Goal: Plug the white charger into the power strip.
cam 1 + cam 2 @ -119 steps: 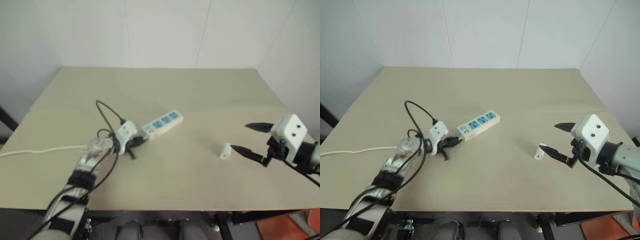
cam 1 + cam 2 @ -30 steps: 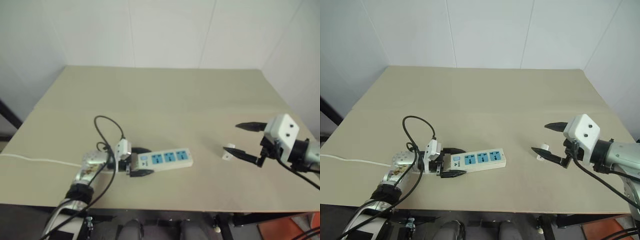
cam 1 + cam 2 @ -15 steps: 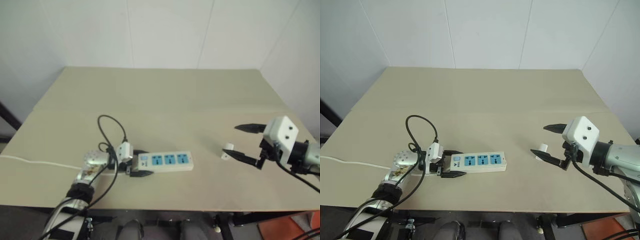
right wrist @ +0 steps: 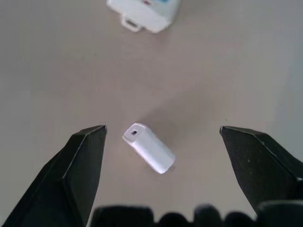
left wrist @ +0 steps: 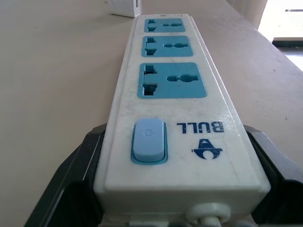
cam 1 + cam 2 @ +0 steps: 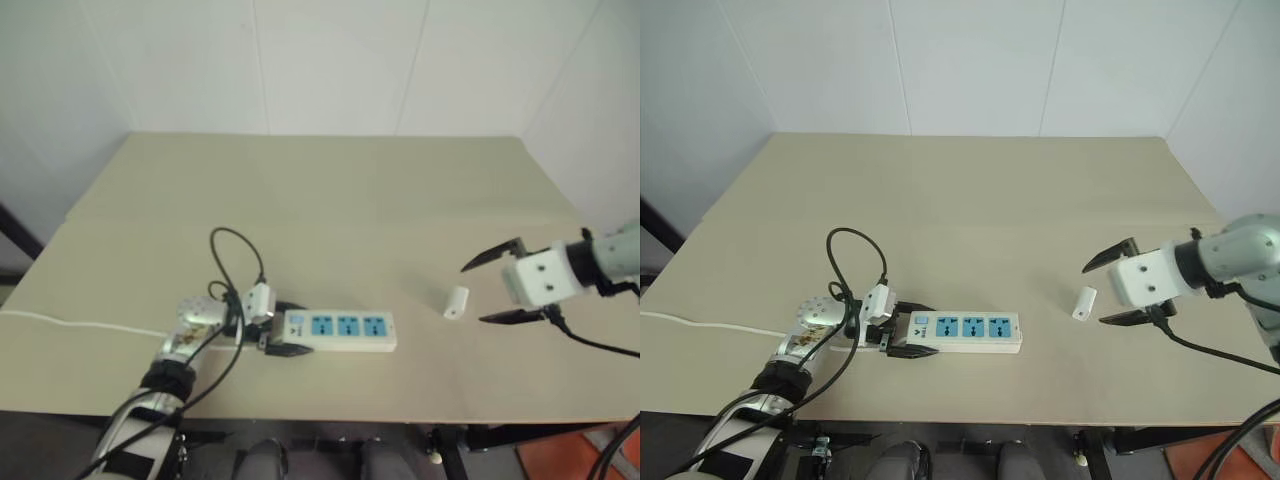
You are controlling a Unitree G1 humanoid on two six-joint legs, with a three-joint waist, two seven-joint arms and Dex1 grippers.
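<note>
Head pair overhead; wrist views close.

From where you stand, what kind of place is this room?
Probably a lab or test room: a bare beige table set in a corner of plain white walls, bearing just a power strip and a white charger.

Bare beige table (image 6: 970, 190) against white walls (image 6: 970, 60)

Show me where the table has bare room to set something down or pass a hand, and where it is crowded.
Free: the whole far half of the table beyond the power strip, and the stretch between the strip's free end and the white charger. Crowded: the near left, where the left gripper clasps the strip's switch end amid looping black cable; and around the charger, under the open right gripper.
</note>
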